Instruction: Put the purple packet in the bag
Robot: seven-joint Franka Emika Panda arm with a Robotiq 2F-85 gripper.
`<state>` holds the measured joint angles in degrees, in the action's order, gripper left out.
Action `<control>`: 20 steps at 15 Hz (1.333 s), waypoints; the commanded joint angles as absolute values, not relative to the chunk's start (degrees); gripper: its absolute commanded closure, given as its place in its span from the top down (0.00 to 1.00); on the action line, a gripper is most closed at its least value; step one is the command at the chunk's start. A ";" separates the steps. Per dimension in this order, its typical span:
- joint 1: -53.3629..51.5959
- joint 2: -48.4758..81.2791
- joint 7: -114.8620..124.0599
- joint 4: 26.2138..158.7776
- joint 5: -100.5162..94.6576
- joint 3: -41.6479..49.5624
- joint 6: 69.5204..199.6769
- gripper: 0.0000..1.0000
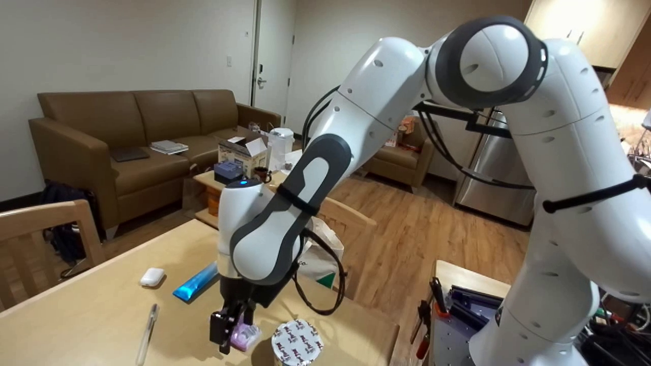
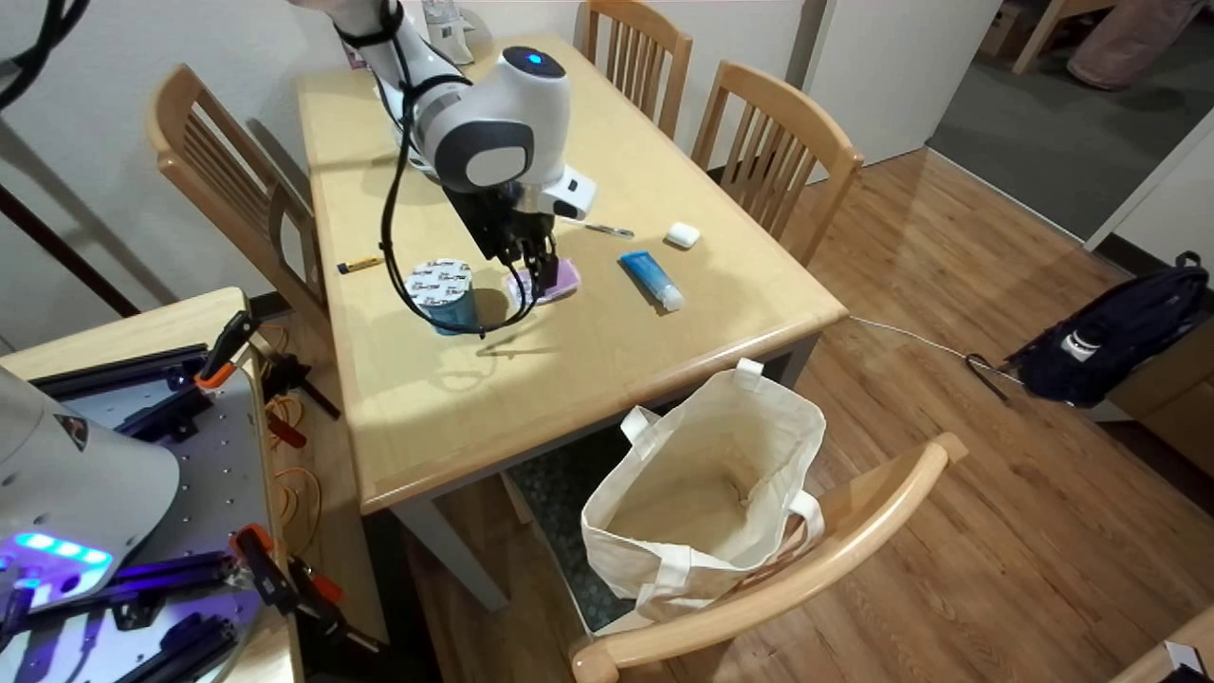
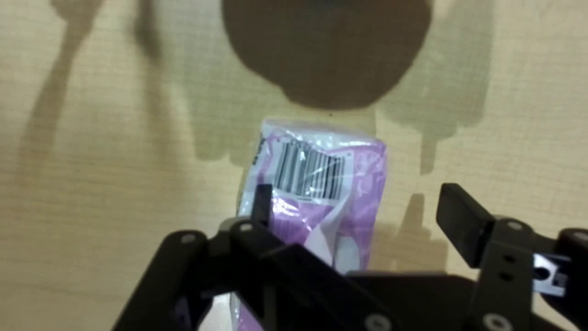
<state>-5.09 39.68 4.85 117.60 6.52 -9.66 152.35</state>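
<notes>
The purple packet [image 3: 321,179] lies on the table, with a barcode showing in the wrist view. It also shows in both exterior views [image 1: 246,337] [image 2: 563,280], partly hidden by the gripper. My gripper [image 3: 360,211] is open, its fingers wide apart and nothing held. It is low above the packet: the left finger overlaps the packet's left part in the wrist view and the right finger is over bare table. The gripper also shows in both exterior views [image 1: 235,328] [image 2: 539,275]. The cream cloth bag [image 2: 716,465] stands open on a chair; it shows partly behind the arm [image 1: 320,256].
A tub with a patterned lid [image 1: 297,341] [image 2: 444,294] stands close beside the packet. A blue tube [image 1: 197,281] [image 2: 651,280], a white case [image 1: 152,277] [image 2: 682,235], a pen [image 1: 147,333] and a yellow marker [image 2: 360,264] lie on the table. The bag is beyond the table edge.
</notes>
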 commanded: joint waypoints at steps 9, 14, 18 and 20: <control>-5.40 41.82 3.49 108.25 5.08 -7.43 137.14 0.07; -5.36 37.73 3.21 107.53 4.60 -5.27 132.73 0.02; -4.52 33.57 4.11 110.52 5.28 -3.45 134.28 0.02; -4.47 30.56 5.77 113.65 5.04 -1.65 135.87 0.02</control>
<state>-5.14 36.01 3.87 108.00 5.54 -3.12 134.60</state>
